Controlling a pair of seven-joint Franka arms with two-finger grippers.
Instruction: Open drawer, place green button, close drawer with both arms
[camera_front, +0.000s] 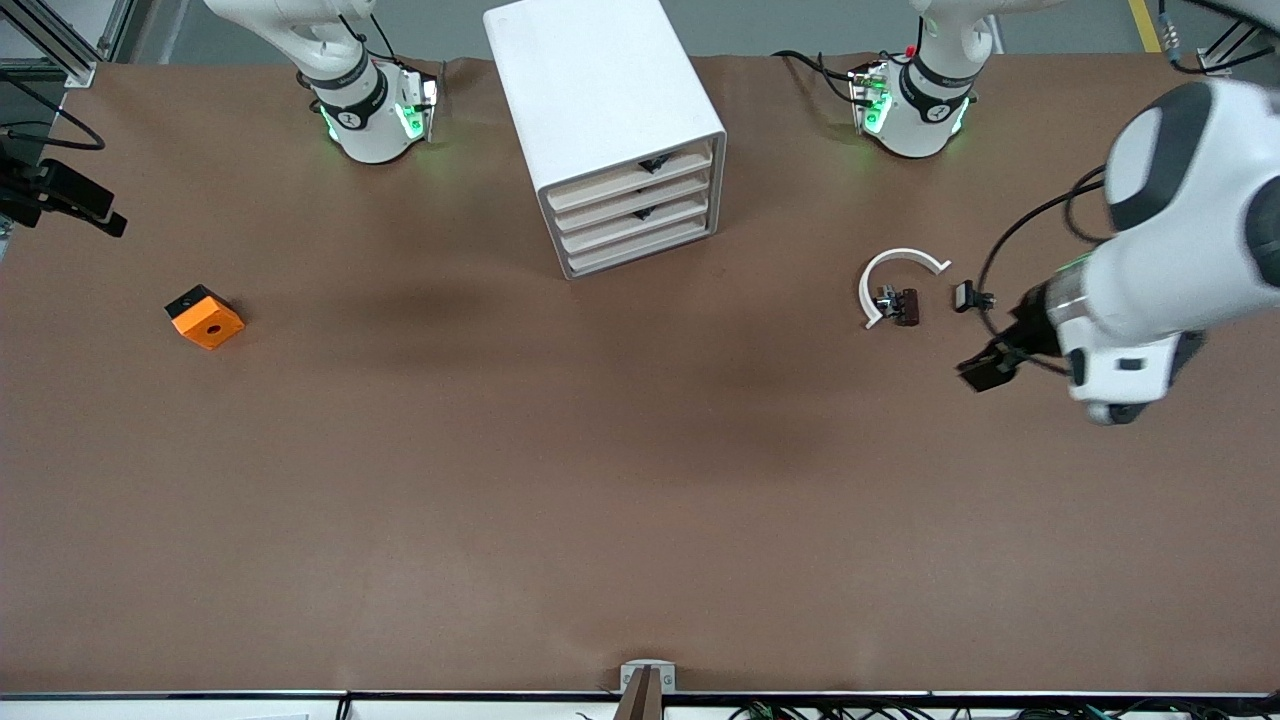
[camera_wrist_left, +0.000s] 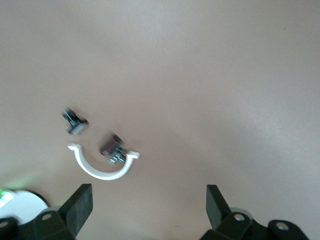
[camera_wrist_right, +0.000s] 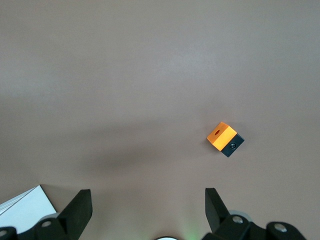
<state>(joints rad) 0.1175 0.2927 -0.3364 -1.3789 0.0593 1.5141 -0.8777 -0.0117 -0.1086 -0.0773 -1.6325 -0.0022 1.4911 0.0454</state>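
The white cabinet (camera_front: 610, 130) stands between the arm bases. All its cream-fronted drawers (camera_front: 640, 235) are shut. A tiny black piece with a pale grey end (camera_front: 968, 295), which looks like the button, lies beside the white arc; it also shows in the left wrist view (camera_wrist_left: 75, 121). No green cap shows on it. My left gripper (camera_front: 988, 368) hangs open and empty over bare table next to it, and its open fingers frame the left wrist view (camera_wrist_left: 149, 200). My right gripper (camera_wrist_right: 148, 202) is open and empty, high over the table; it shows at the left edge of the front view.
A white arc (camera_front: 895, 275) with black clips (camera_front: 900, 305) inside it lies toward the left arm's end; both show in the left wrist view (camera_wrist_left: 105, 167). An orange cube with a hole (camera_front: 205, 317) sits toward the right arm's end, also in the right wrist view (camera_wrist_right: 222, 136).
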